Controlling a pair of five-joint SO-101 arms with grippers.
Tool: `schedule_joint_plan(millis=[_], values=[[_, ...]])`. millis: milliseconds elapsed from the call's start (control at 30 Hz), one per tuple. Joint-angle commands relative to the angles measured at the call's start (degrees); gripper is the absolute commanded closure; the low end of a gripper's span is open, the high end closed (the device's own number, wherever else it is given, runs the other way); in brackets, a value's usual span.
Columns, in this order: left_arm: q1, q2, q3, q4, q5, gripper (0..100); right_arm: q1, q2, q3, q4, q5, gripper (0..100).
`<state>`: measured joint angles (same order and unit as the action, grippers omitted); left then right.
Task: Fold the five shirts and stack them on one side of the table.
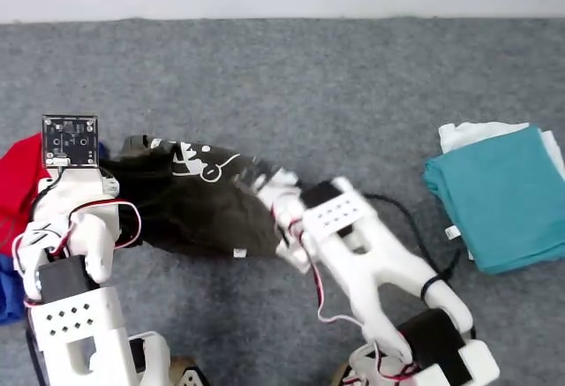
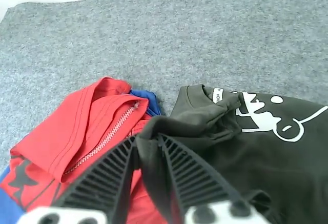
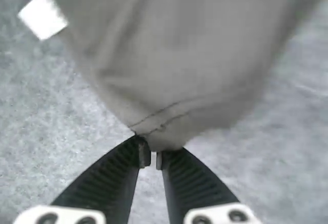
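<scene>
Where the high view looks down on the grey, felt-like table point(image 1: 309, 77), I record the dark olive shirt point(image 1: 199, 205) lying crumpled left of centre, white printed graphic facing up, spanning the gap between the two arms.

Left gripper point(image 2: 147, 139): jaws drawn almost together, with a fold of the olive shirt point(image 2: 256, 147) pinched between them, near the collar. The fabric bunches up over the fingertips. I judge this a firm hold.

Right gripper point(image 3: 148, 155): jaws closed to a narrow slit on the stitched hem of the olive shirt point(image 3: 169, 55). A white label point(image 3: 43, 15) is sewn to the cloth further along. In the high view this gripper point(image 1: 267, 190) sits at the shirt's right-hand edge.

Other garments noted:
- A red shirt point(image 1: 19, 183) with a zip at the neck lies at the table's left edge, touching the olive shirt; from the left wrist view the red shirt point(image 2: 77, 131) sits just beside the gripped fold.
- A blue garment point(image 1: 9, 293) lies under the red one, with a corner of it point(image 2: 146, 98) showing between the red and olive cloth.
- A folded teal shirt point(image 1: 499, 196) rests on a folded white shirt point(image 1: 477, 132) at the right side of the table, well apart from both grippers.
</scene>
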<state>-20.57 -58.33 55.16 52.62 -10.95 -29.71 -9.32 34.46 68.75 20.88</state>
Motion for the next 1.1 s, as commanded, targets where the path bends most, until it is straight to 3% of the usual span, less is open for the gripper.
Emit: schedule_joint_plan(millis=[0, 367, 700, 933, 1067], values=[[-0.44, -1.14, -0.22, 0.44, 0.09, 99, 6.20, -1.36, -9.05, 5.05, 0.62, 98.9], [-0.44, -1.14, -0.22, 0.26, 0.00, 99, 20.26, -1.63, -32.97, 14.73, 0.53, 98.9], [1.32, -1.23, -7.87, -2.29, 0.18, 99, 20.35, -1.71, -49.93, 21.58, 0.53, 98.8], [9.67, -0.79, -6.46, 0.70, 0.26, 98, 19.74, -1.10, -48.70, 26.77, 0.53, 98.8], [10.90, -0.79, 0.48, 0.79, 0.00, 98, 12.79, -1.10, -40.09, 29.85, 0.62, 98.7]])
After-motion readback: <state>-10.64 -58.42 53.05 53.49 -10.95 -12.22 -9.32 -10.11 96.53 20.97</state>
